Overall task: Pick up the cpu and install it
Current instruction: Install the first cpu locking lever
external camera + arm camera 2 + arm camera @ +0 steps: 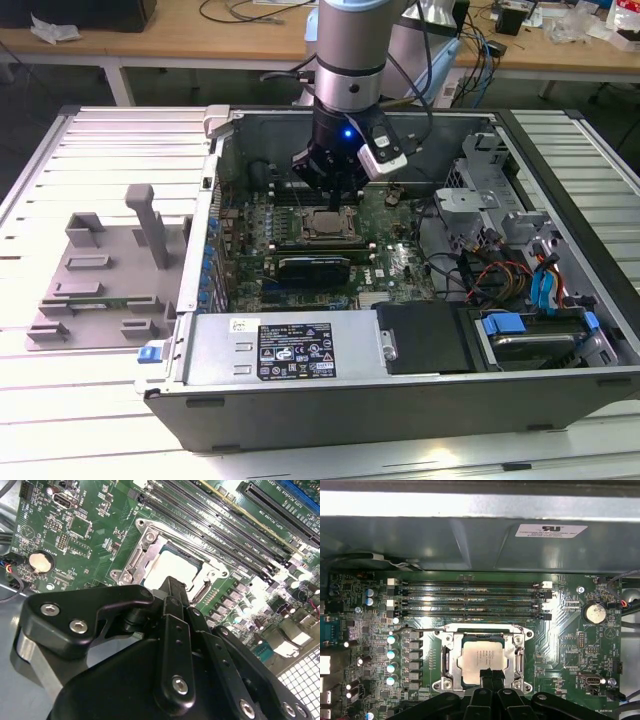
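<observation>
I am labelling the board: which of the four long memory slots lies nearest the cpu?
The slot right beside the socket frame holding the cpu; the other three lie farther, toward the case wall.

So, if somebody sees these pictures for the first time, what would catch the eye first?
First, the robot arm reaching down into the open computer case in the middle of the exterior view. Next, in the first wrist view, the cpu, shiny and square, lies in the metal-framed socket on the green motherboard, with the black claw shut over its edge.
</observation>
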You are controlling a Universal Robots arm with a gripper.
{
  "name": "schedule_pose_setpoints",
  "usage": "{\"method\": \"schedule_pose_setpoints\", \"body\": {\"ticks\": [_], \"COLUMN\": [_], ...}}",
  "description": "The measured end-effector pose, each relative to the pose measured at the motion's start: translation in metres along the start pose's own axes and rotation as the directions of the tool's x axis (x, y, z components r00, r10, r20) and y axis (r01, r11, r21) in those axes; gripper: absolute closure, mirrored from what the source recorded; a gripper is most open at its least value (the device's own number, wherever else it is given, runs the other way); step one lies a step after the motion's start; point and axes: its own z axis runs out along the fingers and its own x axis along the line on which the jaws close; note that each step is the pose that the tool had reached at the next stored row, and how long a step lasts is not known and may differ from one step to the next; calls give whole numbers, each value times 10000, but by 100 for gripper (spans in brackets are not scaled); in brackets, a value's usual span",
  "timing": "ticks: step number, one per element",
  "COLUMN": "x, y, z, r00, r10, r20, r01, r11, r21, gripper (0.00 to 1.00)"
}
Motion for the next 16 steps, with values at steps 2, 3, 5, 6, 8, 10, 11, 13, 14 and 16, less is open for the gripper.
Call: {"method": "schedule_pose_setpoints", "body": {"ticks": [2, 3, 5, 6, 8, 10, 11, 13, 14, 16], "x": [0, 1, 1, 0, 0, 2, 8, 72, 99, 165], "y": [0, 1, 2, 2, 2, 2, 2, 3, 3, 4], "z": [-15, -64, -198, -214, -213, -214, -214, -214, -214, -214], "r00": [10000, 10000, 10000, 10000, 10000, 10000, 10000, 10000, 10000, 10000], "r10": [0, 2, 2, 2, 1, 1, 1, 1, 2, 1], "r20": [0, 1, 2, 2, 3, 2, 2, 2, 2, 2], "r01": [0, -2, -2, -2, -1, -1, -1, -1, -2, -1], "r11": [10000, 10000, 10000, 10000, 10000, 10000, 10000, 10000, 10000, 10000], "r21": [-1, -1, -2, -1, -4, -3, -2, -2, -2, -2], "gripper": [89, 89, 89, 89, 89, 89, 89, 89, 89, 89]}}
